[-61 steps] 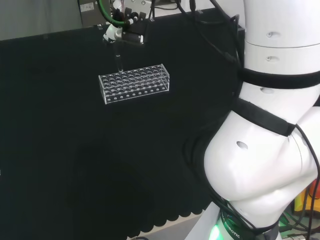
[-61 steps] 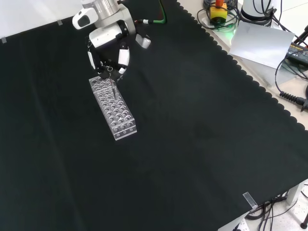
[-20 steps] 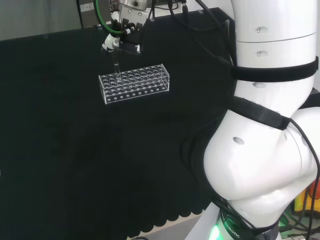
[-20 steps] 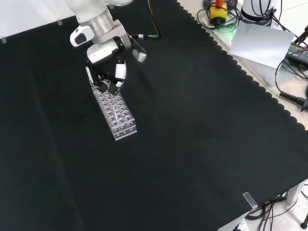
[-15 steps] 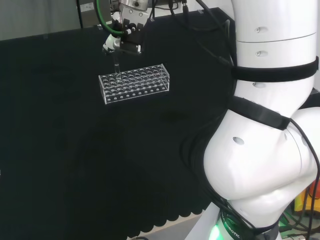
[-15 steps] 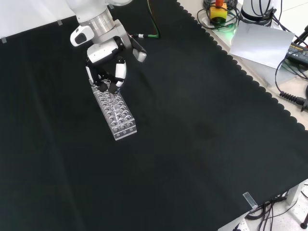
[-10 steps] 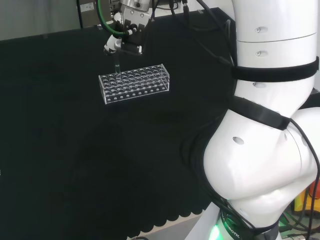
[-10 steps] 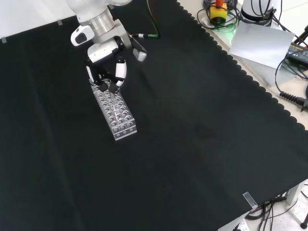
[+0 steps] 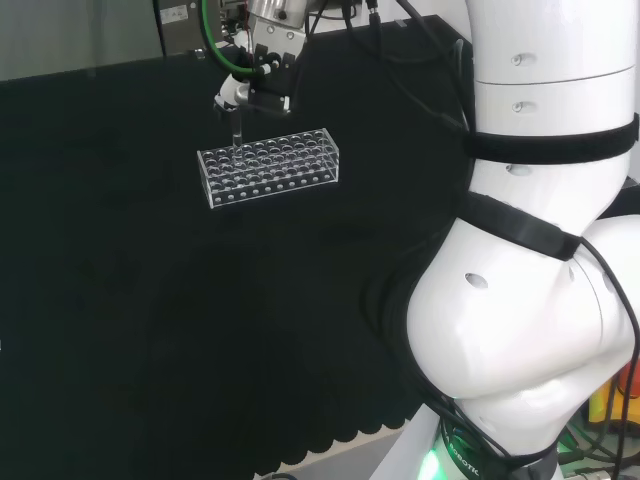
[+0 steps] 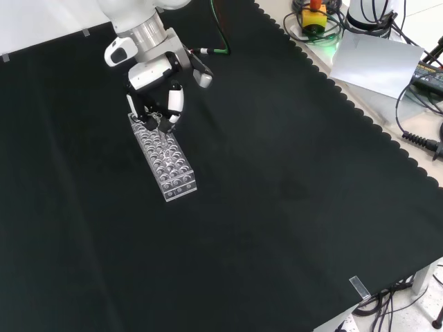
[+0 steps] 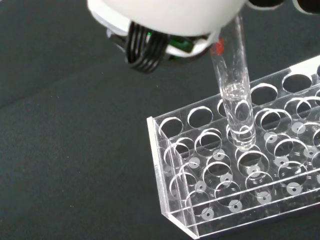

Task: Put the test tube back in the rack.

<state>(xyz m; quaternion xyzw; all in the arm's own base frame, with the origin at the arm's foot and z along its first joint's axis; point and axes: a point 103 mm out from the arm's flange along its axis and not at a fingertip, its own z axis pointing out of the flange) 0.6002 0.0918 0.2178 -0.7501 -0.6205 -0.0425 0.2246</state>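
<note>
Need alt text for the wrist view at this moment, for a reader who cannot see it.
A clear test tube stands upright with its rounded bottom in a hole near one end of a clear plastic rack on black cloth. A blurred white part of the hand sits above it.

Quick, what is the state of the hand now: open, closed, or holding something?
Hand: closed on the test tube, holding it upright with its lower end in a hole near one end of the clear rack.
</note>
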